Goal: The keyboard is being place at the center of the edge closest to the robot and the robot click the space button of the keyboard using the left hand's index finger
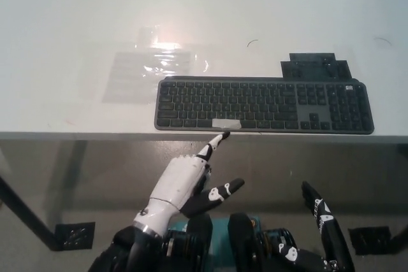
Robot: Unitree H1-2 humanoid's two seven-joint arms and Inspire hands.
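A dark grey keyboard (264, 105) lies along the near edge of the white table (76, 93), a little right of centre. Its space bar (226, 123) is marked with light tape. My white left hand (185, 183) hovers above table height in front of the table edge, one finger stretched out with its tip (223, 136) just short of the keyboard's front rim, not touching the space bar. The other fingers are curled or spread, holding nothing. My black right hand (322, 221) rests low at the bottom right, fingers extended.
A clear plastic sheet (153, 62) glints on the table behind the keyboard's left end. A dark flat piece (313, 65) sits behind the keyboard's right part. Table legs and floor show beneath the near edge.
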